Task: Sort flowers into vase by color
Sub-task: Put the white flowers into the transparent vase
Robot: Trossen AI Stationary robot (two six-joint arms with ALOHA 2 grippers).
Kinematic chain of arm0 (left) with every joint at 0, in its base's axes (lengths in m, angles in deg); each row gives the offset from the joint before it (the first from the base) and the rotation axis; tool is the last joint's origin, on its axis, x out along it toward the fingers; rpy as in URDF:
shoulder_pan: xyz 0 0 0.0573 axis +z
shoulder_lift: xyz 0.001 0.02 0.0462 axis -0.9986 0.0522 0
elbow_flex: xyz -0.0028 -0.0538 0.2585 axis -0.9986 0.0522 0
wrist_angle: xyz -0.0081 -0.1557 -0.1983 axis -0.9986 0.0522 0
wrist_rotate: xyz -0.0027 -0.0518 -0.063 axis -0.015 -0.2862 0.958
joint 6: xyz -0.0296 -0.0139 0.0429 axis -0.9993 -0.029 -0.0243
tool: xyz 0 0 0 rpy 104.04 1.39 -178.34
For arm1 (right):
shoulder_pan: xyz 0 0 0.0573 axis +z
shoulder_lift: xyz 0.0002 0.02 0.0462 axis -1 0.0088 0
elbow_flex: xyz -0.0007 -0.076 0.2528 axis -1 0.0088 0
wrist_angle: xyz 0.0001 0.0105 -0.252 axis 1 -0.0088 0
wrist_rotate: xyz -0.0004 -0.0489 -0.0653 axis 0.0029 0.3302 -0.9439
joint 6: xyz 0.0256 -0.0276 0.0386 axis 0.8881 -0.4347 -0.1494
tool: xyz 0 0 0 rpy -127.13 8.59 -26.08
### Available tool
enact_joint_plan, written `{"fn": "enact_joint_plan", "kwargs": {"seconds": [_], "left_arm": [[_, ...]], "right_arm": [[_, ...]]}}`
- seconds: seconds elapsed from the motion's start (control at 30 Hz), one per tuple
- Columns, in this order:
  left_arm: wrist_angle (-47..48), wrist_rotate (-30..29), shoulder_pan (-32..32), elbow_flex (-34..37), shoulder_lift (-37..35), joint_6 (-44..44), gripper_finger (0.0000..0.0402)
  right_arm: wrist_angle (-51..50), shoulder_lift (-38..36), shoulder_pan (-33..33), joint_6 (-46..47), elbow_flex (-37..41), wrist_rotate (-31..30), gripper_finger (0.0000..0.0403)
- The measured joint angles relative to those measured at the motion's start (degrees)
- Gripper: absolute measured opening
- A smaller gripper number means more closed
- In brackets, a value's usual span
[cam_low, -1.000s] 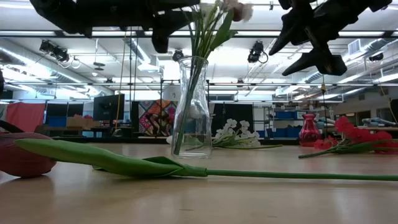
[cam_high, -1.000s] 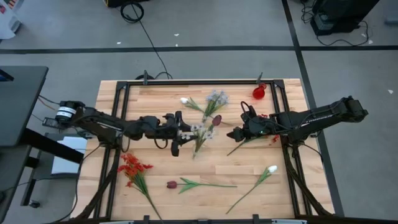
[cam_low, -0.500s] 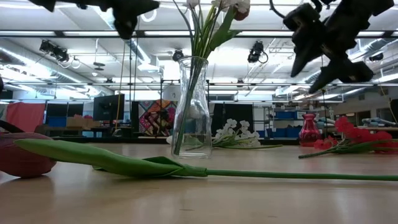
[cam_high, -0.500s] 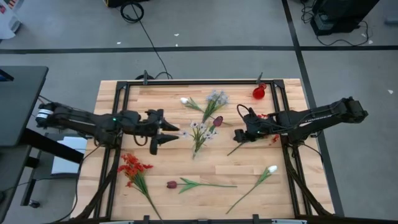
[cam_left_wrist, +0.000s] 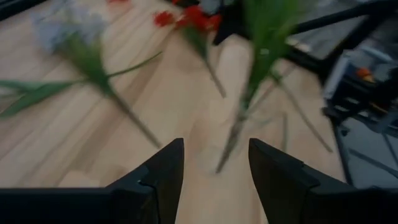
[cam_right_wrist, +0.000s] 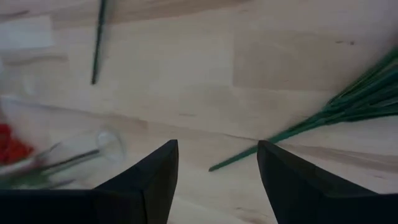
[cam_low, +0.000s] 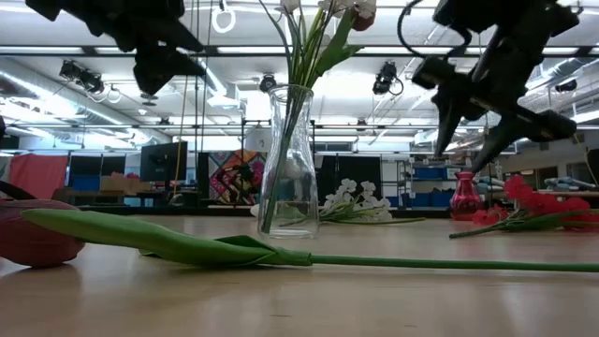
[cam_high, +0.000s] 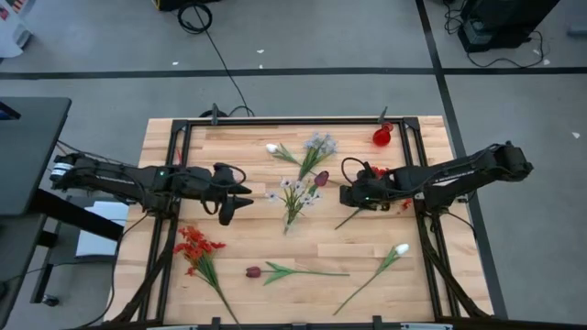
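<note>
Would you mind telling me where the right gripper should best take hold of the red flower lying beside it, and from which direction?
Grip the red flower on its bare green stem, below the leaves, coming straight down from above. The stem lies flat on the table, slanting away from the blossoms, and the right gripper, fingers open, hovers near its lower end.

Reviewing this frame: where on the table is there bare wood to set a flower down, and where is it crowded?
Bare wood lies between the red flowers and the white bud, above the maroon tulip, and along the far-left edge of the table. It is crowded around the glass vase, with the lavender spray and the right end effector close by.
</note>
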Motion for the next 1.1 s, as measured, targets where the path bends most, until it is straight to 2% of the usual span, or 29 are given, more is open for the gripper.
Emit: {"fn": "enact_joint_plan", "kwargs": {"seconds": [0.17,0.33,0.53,0.7,0.9,1.1], "left_arm": [[4.86,-0.25,4.19,0.02,0.92,-2.95,0.0185],[6.04,0.74,9.46,0.02,2.44,0.43,0.0185],[6.02,1.51,16.26,0.02,2.42,3.4,0.0185],[5.58,1.68,20.51,0.0,5.35,5.2,0.0185],[-1.53,8.77,25.31,0.06,16.01,6.99,0.0185],[-17.96,9.16,28.95,-0.02,30.25,8.36,0.0185]], "right_arm": [[4.4,3.76,-2.24,0.45,0.0,0.87,0.0226],[6.82,6.74,-5.66,-2.03,0.0,0.56,0.0226],[10.4,12.11,-10.73,-21.46,-2.13,1.77,0.022],[10.38,16.1,-14.97,-25.12,-5.28,3.35,0.0205],[9.22,15.23,-17.39,-26.85,-6.25,5.06,0.0201],[4.02,11.32,-19.13,-36.1,-6.32,11.6,0.0201]]}}
